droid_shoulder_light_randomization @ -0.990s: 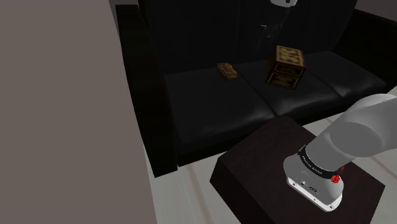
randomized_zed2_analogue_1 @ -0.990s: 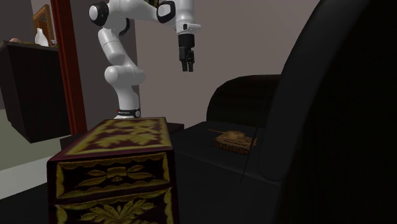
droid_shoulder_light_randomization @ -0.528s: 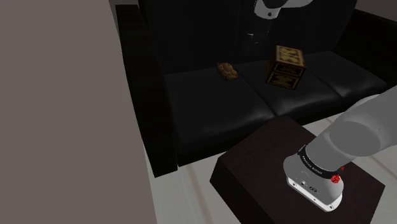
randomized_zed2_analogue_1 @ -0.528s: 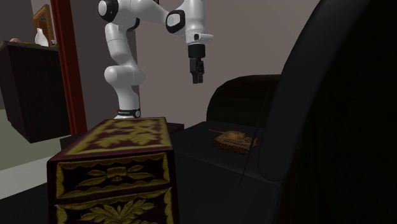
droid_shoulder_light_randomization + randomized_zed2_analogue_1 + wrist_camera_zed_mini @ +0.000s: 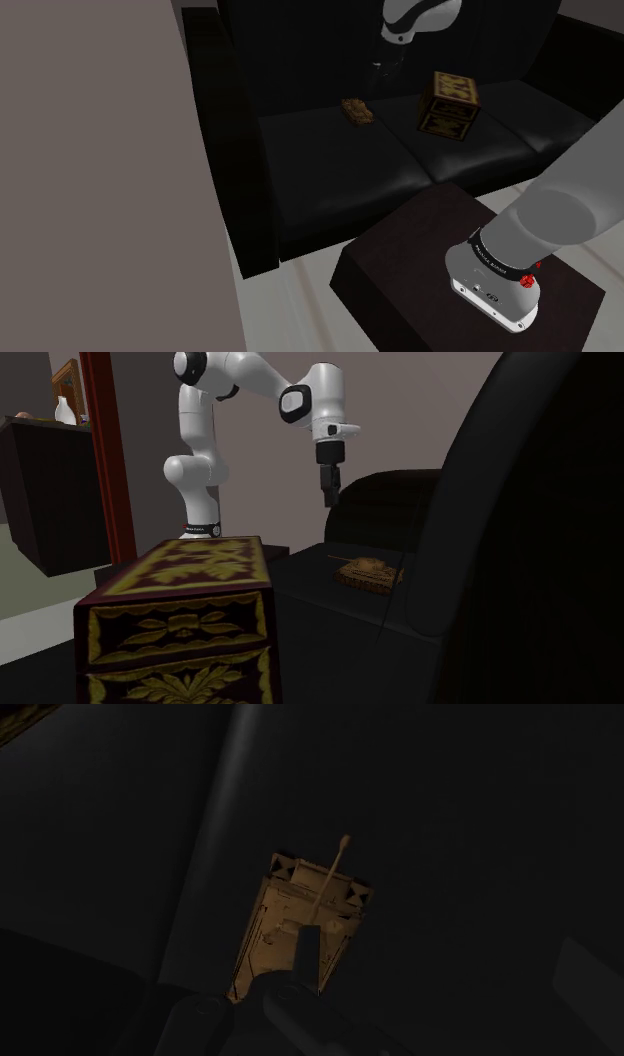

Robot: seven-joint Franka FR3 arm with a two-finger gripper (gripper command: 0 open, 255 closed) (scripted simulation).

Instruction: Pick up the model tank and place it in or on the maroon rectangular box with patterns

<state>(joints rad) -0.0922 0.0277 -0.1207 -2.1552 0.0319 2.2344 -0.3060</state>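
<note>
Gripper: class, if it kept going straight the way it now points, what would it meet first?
Most likely the model tank: the wrist view shows it directly ahead of the gripper, lying on the black sofa seat. Depth is hard to judge.

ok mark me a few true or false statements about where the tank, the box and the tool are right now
1. The model tank lies on the black sofa seat. True.
2. The tool has the tank lifted off the seat. False: the tool hangs in the air above the sofa, apart from the tank, which rests on the seat.
3. The tank sits on top of the box. False: both stand on the sofa seat, apart from each other.
4. The box is maroon with gold patterns on its top and sides. True.
</note>
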